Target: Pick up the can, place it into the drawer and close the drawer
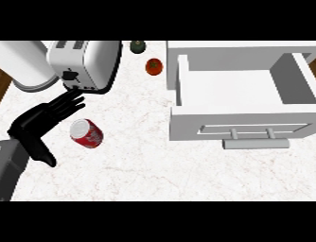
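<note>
Left hand [40,124]: we see it at lower left of the frame, fingers straight and released, holding nothing; its fingertips point up towards the toaster.
Can [87,133]: red, standing upright on the tabletop [140,160], just right of the hand; we cannot tell whether they touch.
Drawer [248,101]: open at the right of the frame, handle towards us, white inside.
Toaster [84,61]: upper left, just beyond the fingertips.
Tomato [153,66]: upper middle, left of the drawer.
Right hand: we see none.
</note>
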`<state>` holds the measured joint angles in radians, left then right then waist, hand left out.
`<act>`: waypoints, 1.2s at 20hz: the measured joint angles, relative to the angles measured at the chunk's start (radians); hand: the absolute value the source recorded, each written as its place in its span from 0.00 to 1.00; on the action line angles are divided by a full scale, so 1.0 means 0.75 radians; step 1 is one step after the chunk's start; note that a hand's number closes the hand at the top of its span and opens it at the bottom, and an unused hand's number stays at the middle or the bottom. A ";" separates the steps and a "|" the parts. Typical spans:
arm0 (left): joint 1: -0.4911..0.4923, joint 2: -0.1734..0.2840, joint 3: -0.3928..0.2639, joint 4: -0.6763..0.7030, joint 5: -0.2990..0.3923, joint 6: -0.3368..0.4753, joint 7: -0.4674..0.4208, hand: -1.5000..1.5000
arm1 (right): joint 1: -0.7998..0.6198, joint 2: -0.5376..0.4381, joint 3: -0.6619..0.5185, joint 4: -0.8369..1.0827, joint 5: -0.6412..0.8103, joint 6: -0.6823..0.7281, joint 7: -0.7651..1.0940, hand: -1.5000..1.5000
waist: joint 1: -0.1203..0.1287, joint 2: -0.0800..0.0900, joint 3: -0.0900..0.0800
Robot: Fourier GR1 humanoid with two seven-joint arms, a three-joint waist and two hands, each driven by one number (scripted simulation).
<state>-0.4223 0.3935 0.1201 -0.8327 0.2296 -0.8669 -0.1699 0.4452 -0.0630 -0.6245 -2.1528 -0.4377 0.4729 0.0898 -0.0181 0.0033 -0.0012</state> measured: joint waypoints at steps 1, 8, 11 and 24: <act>-0.007 -0.001 -0.003 0.039 -0.044 0.016 -0.049 0.00 | 0.006 -0.003 -0.013 -0.001 -0.010 0.012 -0.004 0.00 | -0.002 0.000 0.000; -0.094 0.026 -0.027 0.337 -0.248 0.097 -0.269 0.00 | -0.024 0.003 -0.025 -0.026 -0.019 0.016 0.045 0.00 | -0.007 0.003 -0.001; -0.085 0.031 -0.058 0.408 -0.312 0.127 -0.354 0.00 | -0.036 -0.022 -0.052 -0.027 -0.057 0.016 0.070 0.00 | -0.009 0.004 -0.001; -0.183 -0.036 -0.105 0.692 -0.411 0.216 -0.488 0.00 | -0.026 -0.032 -0.096 -0.041 -0.116 0.052 0.095 0.00 | -0.027 0.010 -0.003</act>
<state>-0.5598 0.3664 0.0417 -0.3141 -0.0784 -0.7049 -0.5362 0.4259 -0.0869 -0.6968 -2.1839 -0.5244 0.5122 0.1610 -0.0385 0.0108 -0.0035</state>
